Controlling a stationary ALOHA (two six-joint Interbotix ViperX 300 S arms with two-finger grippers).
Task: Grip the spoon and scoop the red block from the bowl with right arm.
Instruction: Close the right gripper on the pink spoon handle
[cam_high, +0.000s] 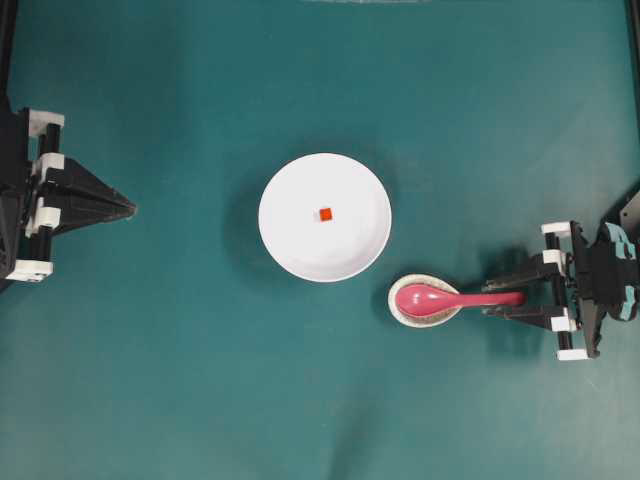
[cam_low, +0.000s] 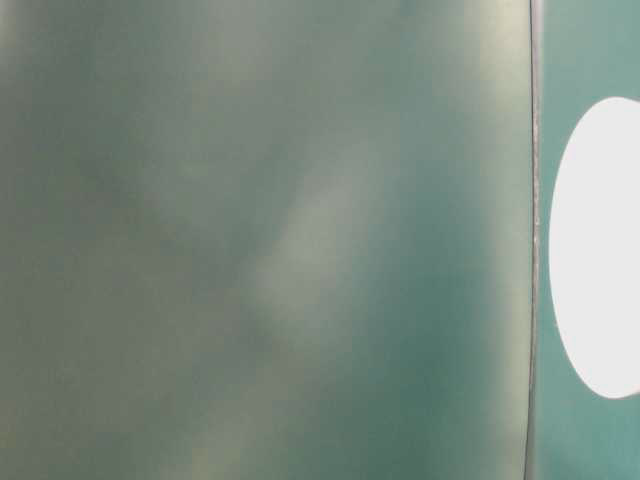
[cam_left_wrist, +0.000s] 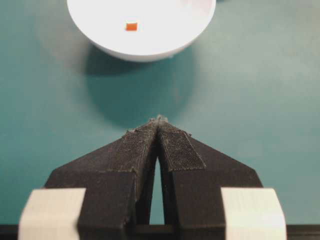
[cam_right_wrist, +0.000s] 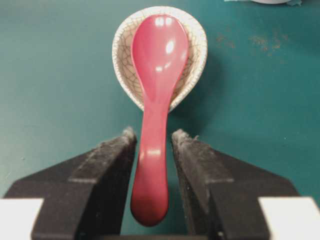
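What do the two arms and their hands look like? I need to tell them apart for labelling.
Both are black with white brackets. The left hand has two wedge-shaped fingers tapering to a point, with ribbed black pads on their inner faces. The right hand has the same pointed fingers, their edges a little fuzzy, and the right arm also carries teal tape patches.

This looks like a robotics lab bench rather than a home. A plain teal mat (cam_high: 180, 380) covers the whole work surface, two black robot arms, one (cam_high: 50, 200) at the left edge and one (cam_high: 590, 285) at the right, face each other, and only a few props sit between them.
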